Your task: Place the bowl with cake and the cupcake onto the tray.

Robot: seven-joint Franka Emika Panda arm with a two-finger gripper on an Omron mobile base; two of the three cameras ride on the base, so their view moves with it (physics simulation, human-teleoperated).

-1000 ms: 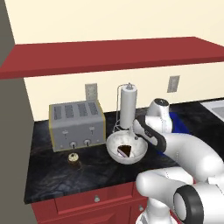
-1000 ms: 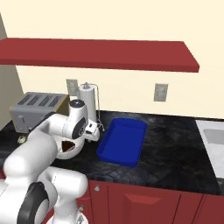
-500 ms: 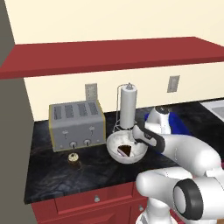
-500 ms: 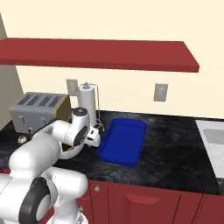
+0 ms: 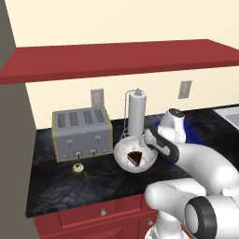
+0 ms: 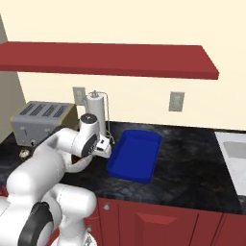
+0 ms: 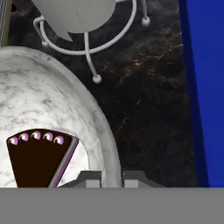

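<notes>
The bowl with cake (image 5: 134, 156) is tilted, just lifting off the dark counter in front of the paper towel holder, its grey-white rim (image 7: 101, 127) and brown wedge with a pink layer (image 7: 37, 158) close in the hand view. My gripper (image 7: 111, 179) is at the bowl's right rim, with one fingertip (image 7: 89, 179) inside, the other outside, shut on the rim. In the right base view the gripper (image 6: 103, 148) is just left of the blue tray (image 6: 134, 154), which also borders the hand view (image 7: 205, 87). The cupcake (image 5: 78, 171) sits alone left of the bowl, in front of the toaster.
A silver toaster (image 5: 81, 133) stands at the back left. The paper towel holder (image 5: 137, 114) with its wire base (image 7: 94, 48) is right behind the bowl. A red shelf (image 5: 121, 58) hangs above. A sink (image 6: 235, 153) lies at the far right.
The hand has come down a little onto the bowl's right rim. The bowl has tipped up slightly at the gripped rim. The cupcake and tray have not moved.
</notes>
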